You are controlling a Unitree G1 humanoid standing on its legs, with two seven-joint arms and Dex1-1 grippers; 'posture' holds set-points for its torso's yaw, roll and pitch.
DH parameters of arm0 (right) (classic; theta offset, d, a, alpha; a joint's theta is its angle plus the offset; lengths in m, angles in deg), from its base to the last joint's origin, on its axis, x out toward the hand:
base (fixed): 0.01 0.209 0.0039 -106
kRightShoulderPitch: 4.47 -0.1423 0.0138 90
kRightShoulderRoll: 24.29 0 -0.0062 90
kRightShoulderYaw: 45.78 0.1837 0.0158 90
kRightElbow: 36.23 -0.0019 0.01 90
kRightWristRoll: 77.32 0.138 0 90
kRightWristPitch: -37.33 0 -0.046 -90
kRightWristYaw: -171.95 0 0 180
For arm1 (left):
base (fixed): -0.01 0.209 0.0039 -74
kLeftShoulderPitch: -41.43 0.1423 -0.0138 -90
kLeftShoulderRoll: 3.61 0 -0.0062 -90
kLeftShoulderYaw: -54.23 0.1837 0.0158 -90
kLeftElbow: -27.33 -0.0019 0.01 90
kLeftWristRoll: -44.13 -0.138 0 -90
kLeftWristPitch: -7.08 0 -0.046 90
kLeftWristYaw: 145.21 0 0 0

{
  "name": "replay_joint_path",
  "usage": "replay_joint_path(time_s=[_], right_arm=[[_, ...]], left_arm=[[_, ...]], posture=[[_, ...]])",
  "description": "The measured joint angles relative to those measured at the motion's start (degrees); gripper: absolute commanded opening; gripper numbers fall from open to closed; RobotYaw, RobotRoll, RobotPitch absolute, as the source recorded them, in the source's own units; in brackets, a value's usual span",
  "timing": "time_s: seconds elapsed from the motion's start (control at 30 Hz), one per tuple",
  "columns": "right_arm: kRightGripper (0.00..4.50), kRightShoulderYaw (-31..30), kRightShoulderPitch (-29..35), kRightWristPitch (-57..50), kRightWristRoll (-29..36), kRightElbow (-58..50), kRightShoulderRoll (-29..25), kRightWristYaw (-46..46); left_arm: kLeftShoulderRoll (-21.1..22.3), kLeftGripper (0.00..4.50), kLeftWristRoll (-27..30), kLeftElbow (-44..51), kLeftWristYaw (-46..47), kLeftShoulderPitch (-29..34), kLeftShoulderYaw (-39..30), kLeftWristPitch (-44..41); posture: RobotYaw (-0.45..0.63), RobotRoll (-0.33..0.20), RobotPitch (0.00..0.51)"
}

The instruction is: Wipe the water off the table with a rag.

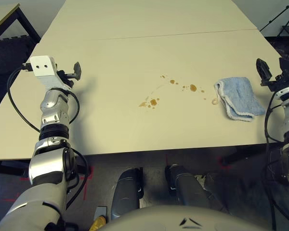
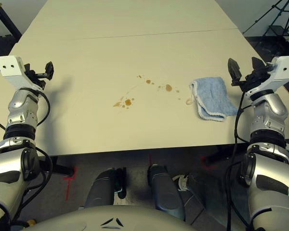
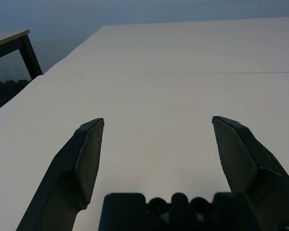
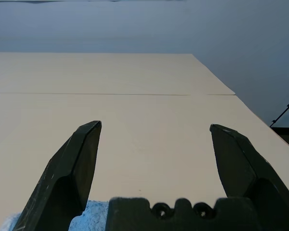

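Overhead, the right gripper (image 4: 155, 126) hung wide open and empty near the blue rag (image 2: 212, 97); amber water (image 2: 128, 102) dotted the table (image 2: 86, 125) between it and the open left gripper (image 3: 158, 120). The side table (image 3: 12, 44) was cut off.

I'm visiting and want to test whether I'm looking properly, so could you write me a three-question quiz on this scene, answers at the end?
1. True or false: the blue rag lies nearer the robot's left end effector than its right one.
2. Which is it? The right end effector is (a) closed on the rag, (b) open and empty, (c) pressing on the spill.
3. Fill in: the drops of liquid on the table are ____ in colour.

Key: 1 false; 2 b; 3 brown.
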Motion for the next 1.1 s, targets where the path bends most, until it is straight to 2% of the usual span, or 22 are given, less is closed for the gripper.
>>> replay_joint_path(time_s=[0.43, 0.6, 0.87, 1.1], right_arm=[[4.49, -0.02, -0.23, -0.02, -0.03, 0.11, 0.05, -0.06], [4.49, -0.02, -0.24, -0.39, -0.03, 0.1, -0.15, -0.23], [4.49, -0.08, -0.31, -1.58, -0.03, 0.04, -0.45, -0.4], [4.49, -0.12, -0.39, -4.62, 0.06, -0.8, -0.9, -1.85]], left_arm=[[-0.07, 4.5, 0.32, 0.28, -2.39, 0.04, 0.06, -0.78], [-0.22, 4.5, 2.74, 5.69, -13.99, 0.75, 1.94, -5.55], [-0.05, 4.5, 7.1, 19.07, -32.28, 5.72, 6.18, -14.66], [4.4, 4.5, 11.43, 30.65, -49.76, 11.78, 11.67, -25.69]], posture=[[-0.25, 0.0, 0.159], [-0.25, 0.0, 0.161], [-0.26, 0.0, 0.152], [-0.29, 0.0, 0.133]])
